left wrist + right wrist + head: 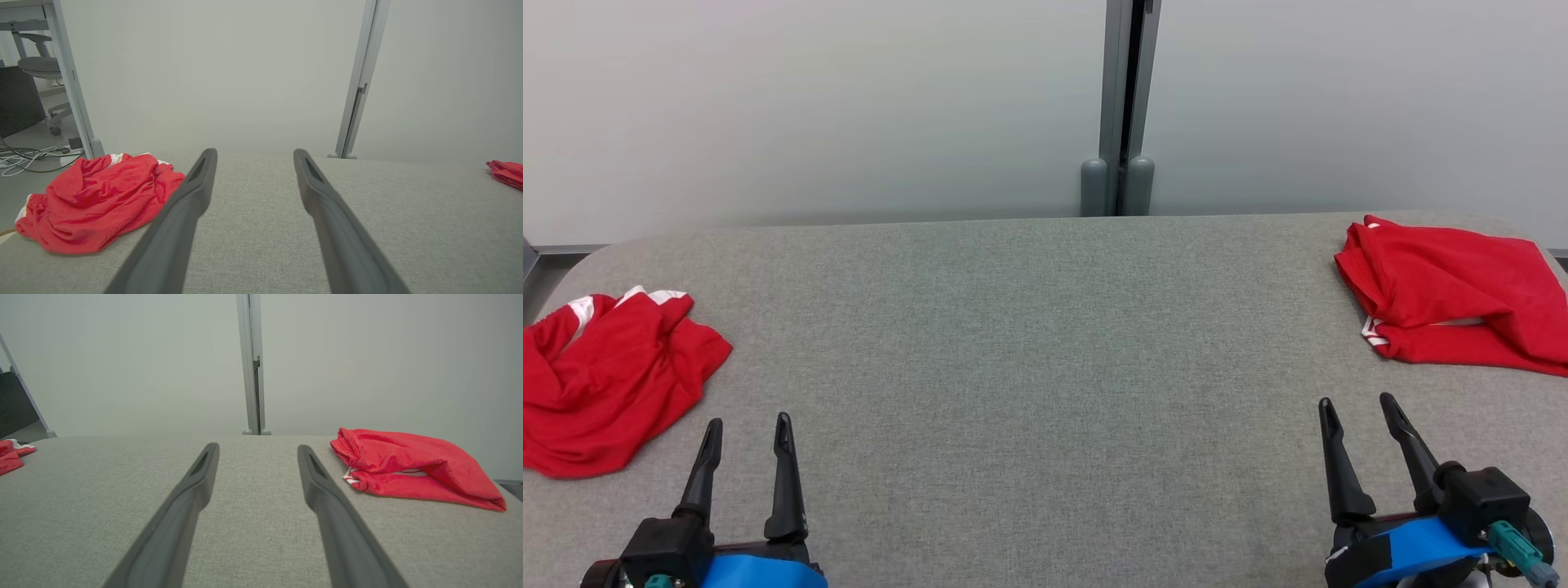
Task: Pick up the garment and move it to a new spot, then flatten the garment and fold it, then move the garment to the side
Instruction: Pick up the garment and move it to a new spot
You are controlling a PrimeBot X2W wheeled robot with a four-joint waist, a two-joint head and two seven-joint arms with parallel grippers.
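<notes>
The left gripper [749,421] and the right gripper [1356,402] both hover well above the grey tabletop [1045,343], each with its two dark fingers spread wide and nothing between them.

The crumpled garment [605,384] lies just outboard of the left gripper and a little ahead of its fingertips, not touching them. A second, folded garment [1454,294] lies ahead of the right gripper and slightly to its outer side, well apart from the first. Since that one looks neatly doubled over and set aside, the heap by the left gripper is probably the piece to work on, and the pick-up has not yet begun.

To do it well, the left gripper should swing outward over the heap and come down on a raised ridge of cloth instead of a flat patch, so the slim fingers pinch several layers. A grip near the white-trimmed edge would help the piece hang open when it is carried toward the bare stretch between the two grippers.

The crumpled garment is bright red with a slight sheen and fine mesh look, thin and limp, bunched in soft irregular folds with white bands at one end. The folded one is a flatter, roughly rectangular slab of the same red. The tabletop has a woven, felt-like cover that could drag on cloth
</notes>
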